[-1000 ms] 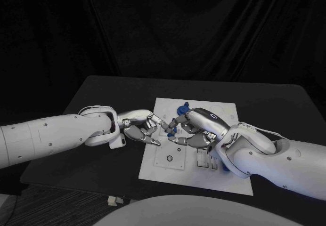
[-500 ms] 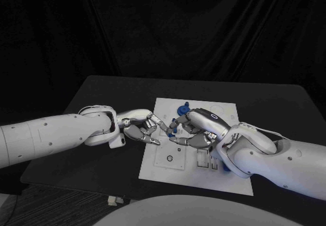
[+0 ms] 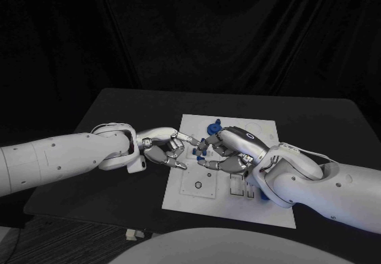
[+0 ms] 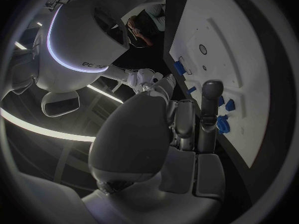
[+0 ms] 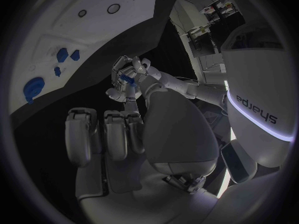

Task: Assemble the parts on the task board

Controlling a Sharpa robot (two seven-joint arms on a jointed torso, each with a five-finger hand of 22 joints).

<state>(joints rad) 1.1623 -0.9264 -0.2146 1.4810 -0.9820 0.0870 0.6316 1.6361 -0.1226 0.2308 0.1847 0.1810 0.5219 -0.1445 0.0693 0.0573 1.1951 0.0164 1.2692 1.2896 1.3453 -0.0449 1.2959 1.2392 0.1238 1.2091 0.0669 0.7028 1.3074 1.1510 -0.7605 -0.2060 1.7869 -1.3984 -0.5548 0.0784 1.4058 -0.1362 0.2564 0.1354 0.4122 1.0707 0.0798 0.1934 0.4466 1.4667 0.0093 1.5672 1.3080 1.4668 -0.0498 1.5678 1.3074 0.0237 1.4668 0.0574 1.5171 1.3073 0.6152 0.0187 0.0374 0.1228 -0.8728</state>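
Fingers (image 3: 184,144) of the right hand pinch a small blue part (image 5: 126,79), held just above the task board (image 3: 230,203) near its left edge. The left hand curls facing them, fingertips almost touching; whether it grips anything, I cannot tell. A round blue part (image 3: 213,128) lies just beyond both.

A robotics lab: black table (image 3: 119,165) backed by black curtains (image 3: 238,49), shelves of equipment (image 5: 209,22) behind
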